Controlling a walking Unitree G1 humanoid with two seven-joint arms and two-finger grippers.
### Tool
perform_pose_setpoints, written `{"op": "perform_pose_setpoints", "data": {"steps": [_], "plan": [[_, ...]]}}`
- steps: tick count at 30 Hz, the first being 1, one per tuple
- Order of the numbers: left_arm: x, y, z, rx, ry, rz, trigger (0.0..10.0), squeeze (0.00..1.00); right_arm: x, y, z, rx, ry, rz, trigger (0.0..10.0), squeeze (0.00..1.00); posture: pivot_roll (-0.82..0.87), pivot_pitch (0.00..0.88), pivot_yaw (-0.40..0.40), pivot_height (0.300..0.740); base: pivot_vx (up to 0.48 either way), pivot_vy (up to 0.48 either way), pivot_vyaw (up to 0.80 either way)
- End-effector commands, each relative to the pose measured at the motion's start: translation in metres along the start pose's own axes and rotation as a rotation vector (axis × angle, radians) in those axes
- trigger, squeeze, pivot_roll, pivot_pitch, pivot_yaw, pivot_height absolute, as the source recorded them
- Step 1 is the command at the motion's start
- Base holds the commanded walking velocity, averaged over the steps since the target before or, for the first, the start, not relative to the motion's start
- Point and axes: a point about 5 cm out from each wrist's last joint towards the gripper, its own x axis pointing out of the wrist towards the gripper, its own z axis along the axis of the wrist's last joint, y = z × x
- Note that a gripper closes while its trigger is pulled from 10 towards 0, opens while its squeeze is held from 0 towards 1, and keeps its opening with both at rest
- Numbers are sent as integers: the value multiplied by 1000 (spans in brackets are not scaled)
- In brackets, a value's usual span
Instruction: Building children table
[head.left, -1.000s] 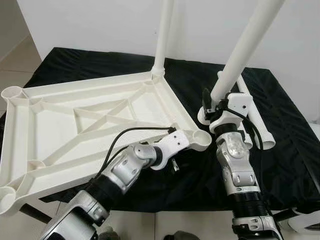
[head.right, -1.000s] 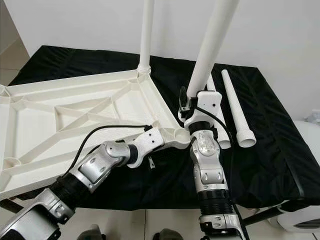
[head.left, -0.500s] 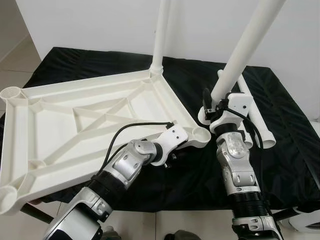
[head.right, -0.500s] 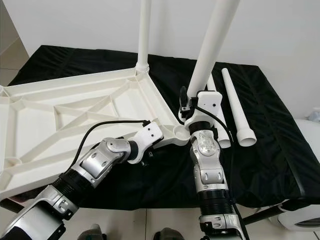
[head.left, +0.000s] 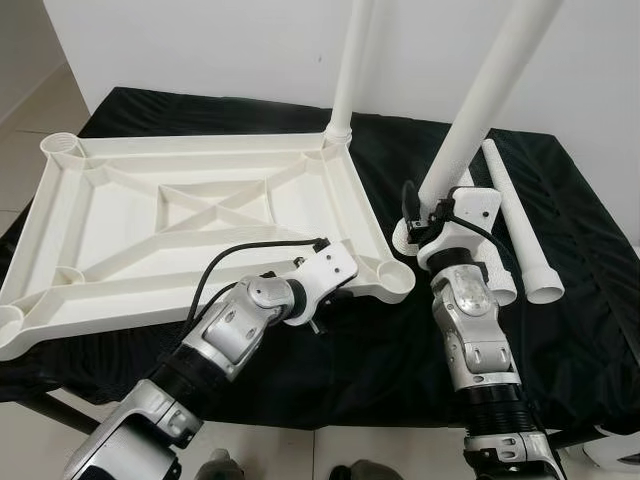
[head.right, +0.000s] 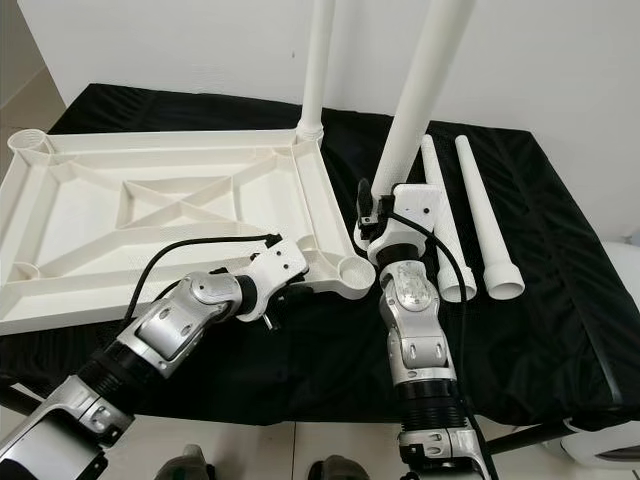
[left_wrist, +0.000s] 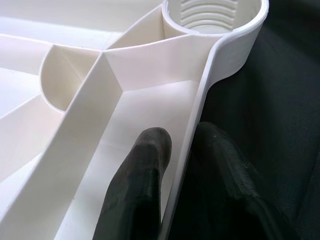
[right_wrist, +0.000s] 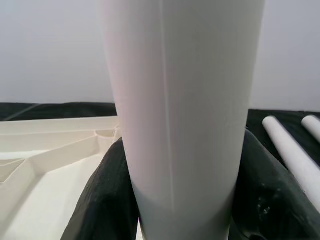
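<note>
Upside-down tabletop (head.left: 190, 215) on black cloth (head.left: 560, 330), ribs facing up. One leg (head.left: 352, 70) already standing in far right corner socket. Three sockets empty: near right socket (head.left: 392, 278), far left corner (head.left: 62, 146), near left corner at frame edge.

Left gripper (left_wrist: 180, 170) pinched on tabletop rim just short of near right socket, one finger (left_wrist: 137, 190) inside the wall, the other outside, closed tight on the thin edge; steadying the top, by the look of it.

Right gripper (head.left: 428, 215) closed around second leg (head.left: 490, 90), fingers wrapping both sides in wrist view. Leg held tilted, lower end just beside near right socket, apparently not seated; hidden behind the gripper, so hard to be sure.

Two spare legs (head.right: 470, 215) lying side by side on cloth at right, apart from the tabletop.

Roughly a quarter done, judging by fitted legs: one in, one in hand and close to its socket, two untouched. Left to do: seat and likely twist this leg into threaded socket, fit remaining two, flip table upright.
</note>
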Motion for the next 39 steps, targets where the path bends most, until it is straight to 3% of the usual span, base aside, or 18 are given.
{"op": "perform_pose_setpoints", "data": {"steps": [1,11,21,26,31,39], "plan": [[0,-8,4,49,-8,-85,10000,0,0,5,6,31,-8,61,10000,0,59,26,-70,740,0,0,0],[-4,0,4,53,-13,-19,10000,0,-12,9,8,24,67,231,10000,0,46,20,-78,740,0,0,0],[-7,3,4,65,-19,2,10000,0,-20,-7,8,28,90,218,10000,0,38,18,-77,740,0,0,0],[-8,3,4,66,-20,5,10000,0,-22,-9,7,44,95,219,10000,0,38,18,-78,740,0,0,0],[-9,6,5,73,-21,15,10000,0,-37,-9,5,114,129,290,10000,0,30,17,-77,740,0,0,0],[-9,8,7,81,-24,18,10000,0,-39,-10,0,129,169,311,10000,0,33,27,-79,740,0,0,0]]}}
